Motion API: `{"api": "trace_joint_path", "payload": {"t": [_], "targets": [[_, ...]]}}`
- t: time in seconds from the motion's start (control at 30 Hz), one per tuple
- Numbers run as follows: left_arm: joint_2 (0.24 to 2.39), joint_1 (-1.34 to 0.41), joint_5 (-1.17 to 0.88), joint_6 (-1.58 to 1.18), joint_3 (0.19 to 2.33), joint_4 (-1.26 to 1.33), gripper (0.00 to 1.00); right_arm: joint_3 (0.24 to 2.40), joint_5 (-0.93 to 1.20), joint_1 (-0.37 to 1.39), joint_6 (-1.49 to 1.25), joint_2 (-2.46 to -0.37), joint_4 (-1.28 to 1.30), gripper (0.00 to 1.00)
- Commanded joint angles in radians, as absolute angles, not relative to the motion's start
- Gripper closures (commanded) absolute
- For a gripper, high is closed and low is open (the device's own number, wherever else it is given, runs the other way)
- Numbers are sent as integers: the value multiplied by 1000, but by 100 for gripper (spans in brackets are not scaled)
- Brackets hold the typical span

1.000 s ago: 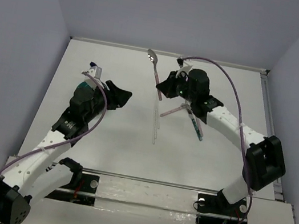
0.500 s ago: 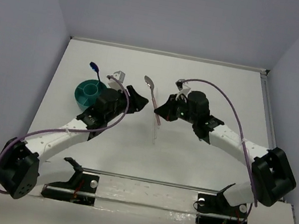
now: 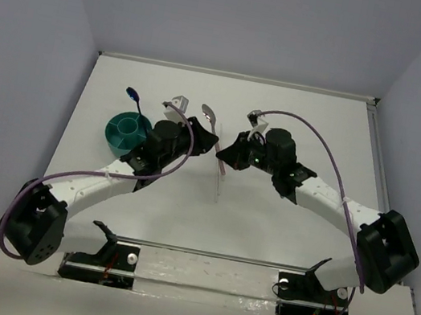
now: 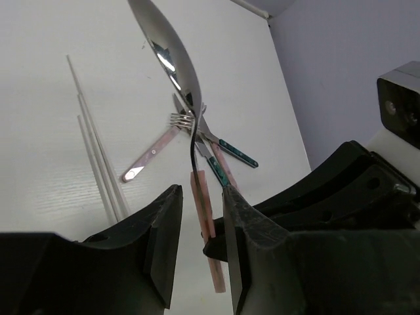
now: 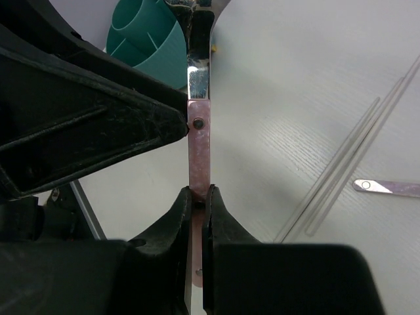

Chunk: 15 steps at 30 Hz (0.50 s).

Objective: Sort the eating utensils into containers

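**A:** From above: the right gripper (image 3: pixel 227 149) is clamped on the pink-handled spoon (image 3: pixel 209 113); the left gripper (image 3: pixel 207 142) crowds in just beside it; the teal cup (image 3: pixel 124 131) stands on the table (image 3: pixel 314 127) just to their left, with a blue spoon (image 3: pixel 132 95) at its far side.

**B:** And the left wrist?

**A:** Its jaws straddle the spoon's (image 4: pixel 167 52) flat pink handle with a sliver of gap on each side, so nothing is held; the bowl is mirror-bright steel on a thin curved neck. Below lie a fork (image 4: pixel 180 119), green-handled pieces (image 4: pixel 233 149) and clear sticks (image 4: pixel 98 157).

**B:** What could go wrong?

**A:** If the right lets go before the left bites, I'd expect the spoon to drop; the handle is slim and slick and the bowl end looks heavy, so a light pinch may let it swivel.

**B:** The right wrist?

**A:** Fingers (image 5: pixel 187 216) shut tight on the riveted handle's lower end; the black left jaw nearly touches them, so a bump is possible; the cup (image 5: pixel 147 46) has smooth plastic dividers, narrow to aim for.
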<state>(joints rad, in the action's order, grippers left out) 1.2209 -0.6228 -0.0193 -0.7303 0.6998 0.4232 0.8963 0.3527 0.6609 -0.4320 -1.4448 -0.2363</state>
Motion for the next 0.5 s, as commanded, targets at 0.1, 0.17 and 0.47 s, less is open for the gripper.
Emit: {"api": "trace_joint_path", "payload": {"t": [0.1,0.17,0.47], "targets": [[1239,-641,29,-726,738,503,71,879,374,672,-414,-1411,-311,100],[1255,-641,29,-726,744,505,72,874,377,672,-410,-1401,-308,100],[1304,-650,24,-719,781,466,75,868,354,672,-394,-1387,-295,100]]}}
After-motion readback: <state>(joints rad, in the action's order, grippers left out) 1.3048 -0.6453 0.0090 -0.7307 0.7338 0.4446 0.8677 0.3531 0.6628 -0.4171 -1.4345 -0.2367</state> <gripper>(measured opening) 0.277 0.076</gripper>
